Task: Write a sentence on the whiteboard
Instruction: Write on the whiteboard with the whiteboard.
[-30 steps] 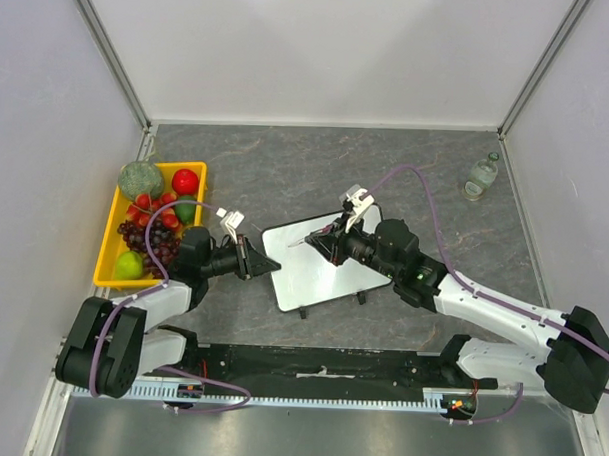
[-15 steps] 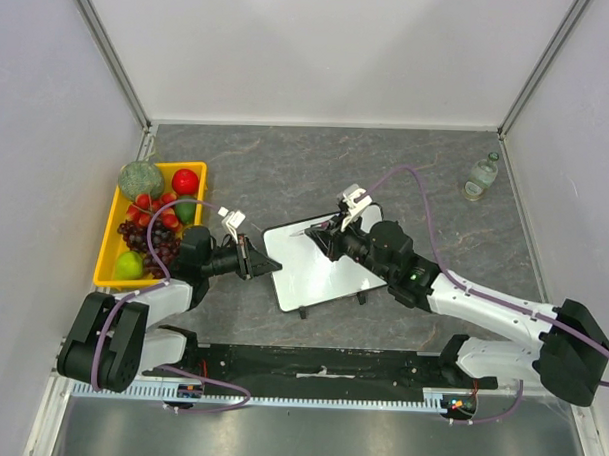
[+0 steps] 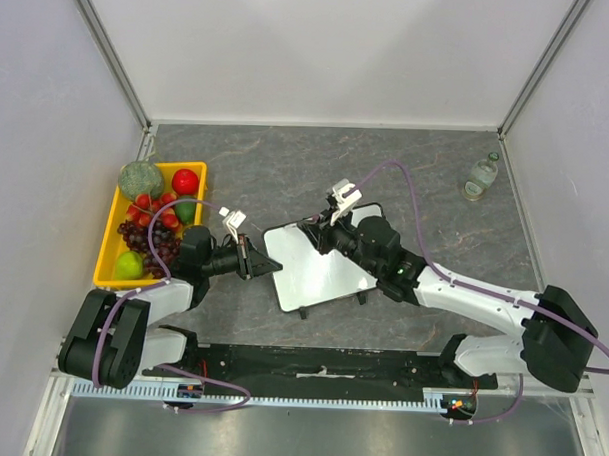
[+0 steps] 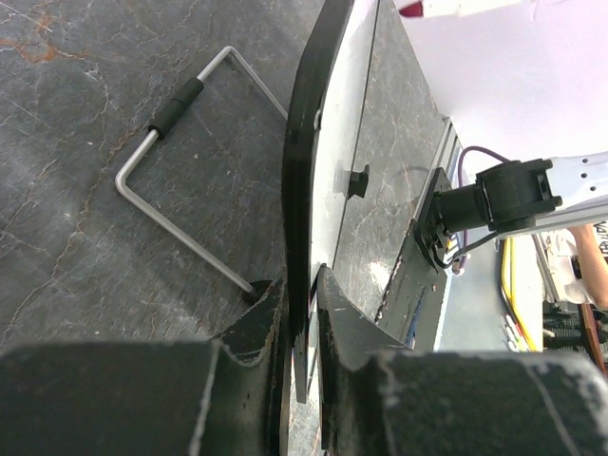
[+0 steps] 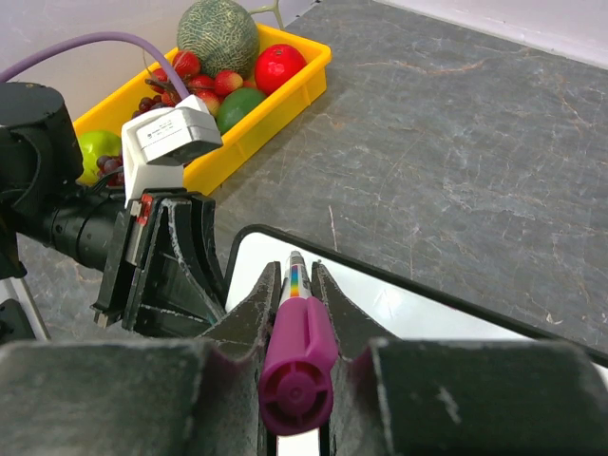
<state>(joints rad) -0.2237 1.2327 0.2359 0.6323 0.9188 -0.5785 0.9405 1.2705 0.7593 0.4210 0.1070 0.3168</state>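
Note:
The whiteboard (image 3: 318,274) lies in the middle of the table, white with a thin black frame. No writing shows on it. My left gripper (image 3: 266,266) is shut on the board's left edge; the left wrist view shows the frame (image 4: 306,180) edge-on between the fingers. My right gripper (image 3: 314,231) is shut on a marker (image 5: 296,342) with a magenta cap on its rear end, tip pointing at the board's upper left corner (image 5: 275,249). Whether the tip touches the board I cannot tell.
A yellow tray (image 3: 113,221) of fruit stands at the left, also in the right wrist view (image 5: 256,114). A small clear bottle (image 3: 480,176) stands at the far right. A bent wire foot (image 4: 180,180) of the board rests on the table.
My right gripper has moved slightly left and up over the board with the marker, near the upper left corner. The left gripper and board have stayed put.

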